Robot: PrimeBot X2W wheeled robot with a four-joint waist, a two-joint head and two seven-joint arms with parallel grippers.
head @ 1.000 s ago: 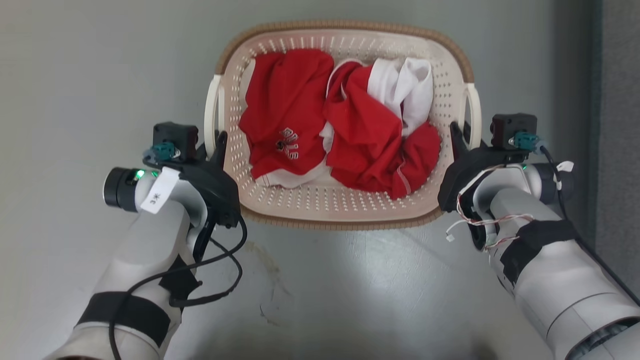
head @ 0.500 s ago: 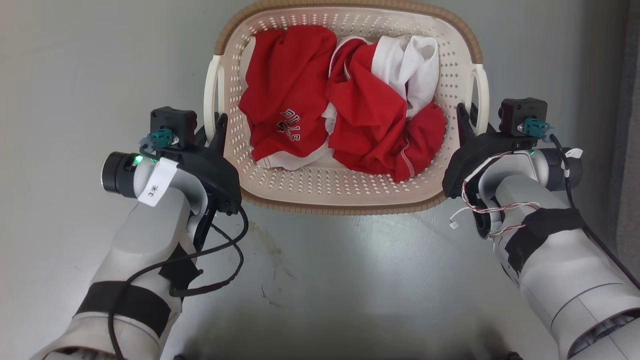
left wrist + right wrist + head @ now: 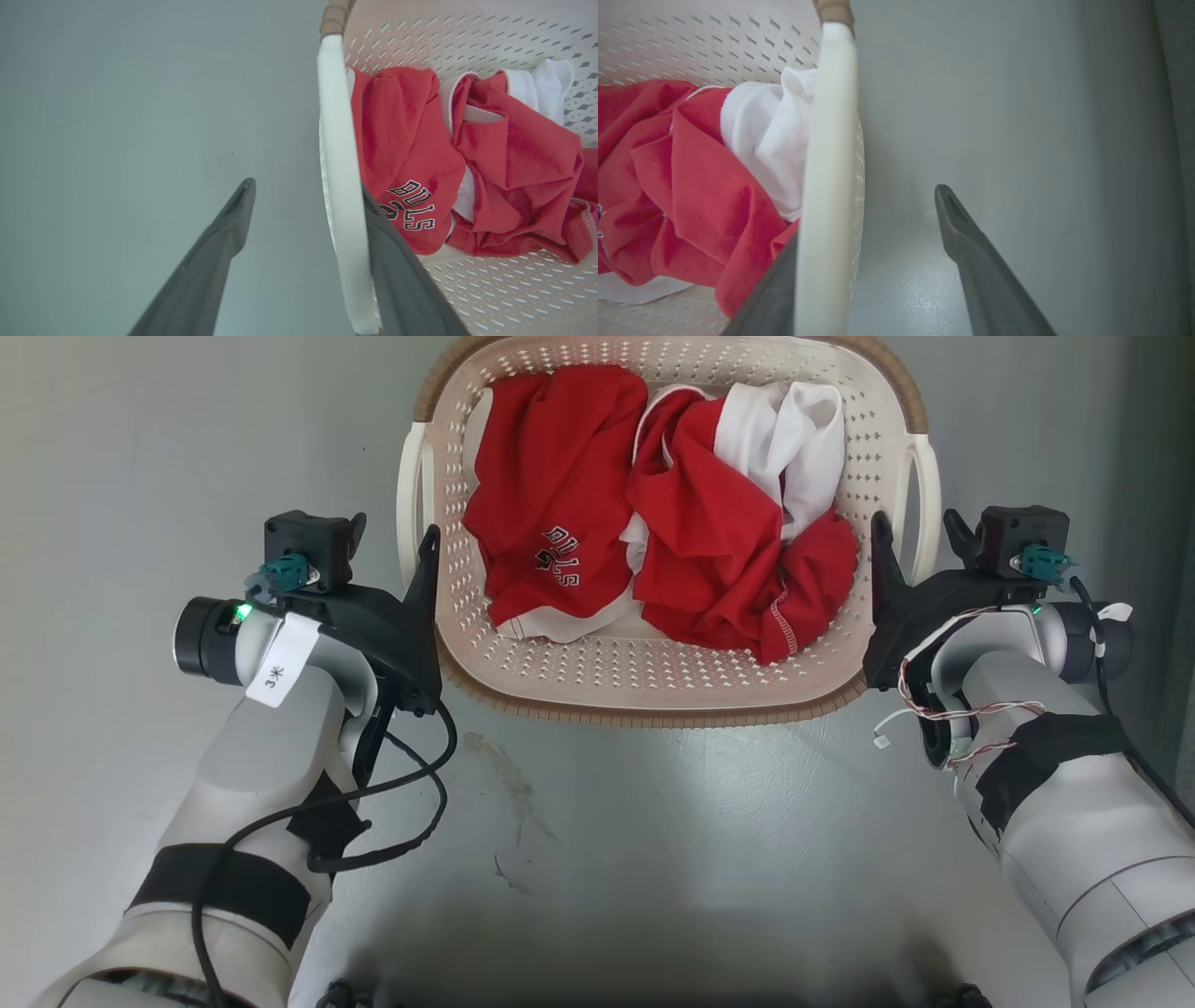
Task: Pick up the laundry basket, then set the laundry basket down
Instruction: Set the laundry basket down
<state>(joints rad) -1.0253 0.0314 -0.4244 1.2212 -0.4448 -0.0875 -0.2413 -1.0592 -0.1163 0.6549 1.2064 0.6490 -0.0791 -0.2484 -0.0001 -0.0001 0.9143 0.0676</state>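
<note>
- The laundry basket [image 3: 607,663] is occupying the upper centre of the head view, over a grey floor [image 3: 653,821]; its far rim is running off the top edge.
- Whether the basket is resting on the floor or is raised off it cannot be told.
- Red garments [image 3: 560,495] and a white garment [image 3: 794,439] are lying crumpled inside the basket.
- The left gripper [image 3: 394,527] is standing at the left of the frame with its fingers spread wide, straddling the basket's left handle [image 3: 408,513].
- In the left wrist view, the left gripper [image 3: 306,186] is showing the handle [image 3: 338,163] lying against the finger at the right, while the finger at the left is standing well clear over the floor.
- The right gripper [image 3: 914,518] is standing at the right of the frame, likewise spread wide around the right handle [image 3: 924,513].
- In the right wrist view, the right gripper [image 3: 868,210] is showing that handle [image 3: 826,163] in front of the finger at the lower left, with the other finger apart from it at the lower right.
- Neither gripper is clamping anything.
</note>
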